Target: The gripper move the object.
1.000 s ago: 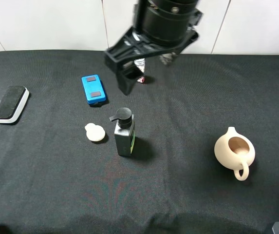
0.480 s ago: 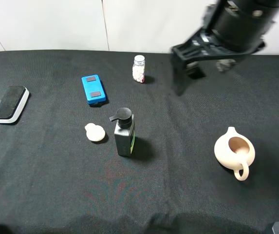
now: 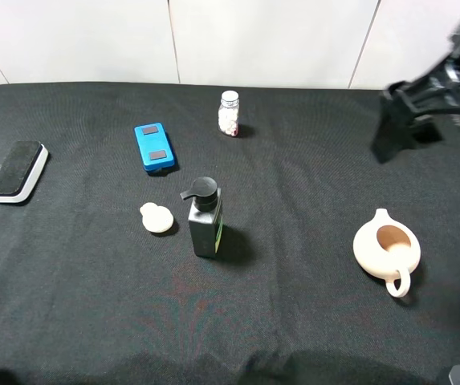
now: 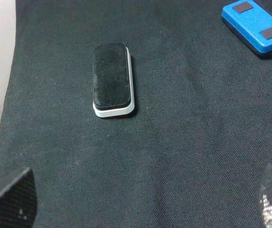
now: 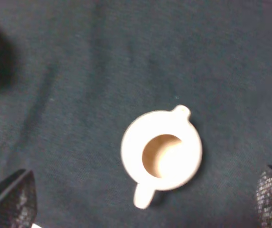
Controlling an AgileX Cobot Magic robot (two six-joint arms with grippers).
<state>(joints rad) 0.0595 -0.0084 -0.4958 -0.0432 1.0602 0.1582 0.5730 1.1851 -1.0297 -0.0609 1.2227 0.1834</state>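
Hanging high over the black cloth-covered table point(image 3: 69, 321), well above the open cream teapot point(image 3: 386, 249), the right gripper point(image 3: 402, 128) held nothing, its jaws spread wide in the right wrist view; the left gripper point(image 4: 140, 202) likewise showed two fingertips far apart and empty. The small cream lid point(image 3: 157, 218) lay well apart from it, just beside the dark pump bottle point(image 3: 205, 220), so a good approach probably meant descending straight onto the knob, clear of that bottle.
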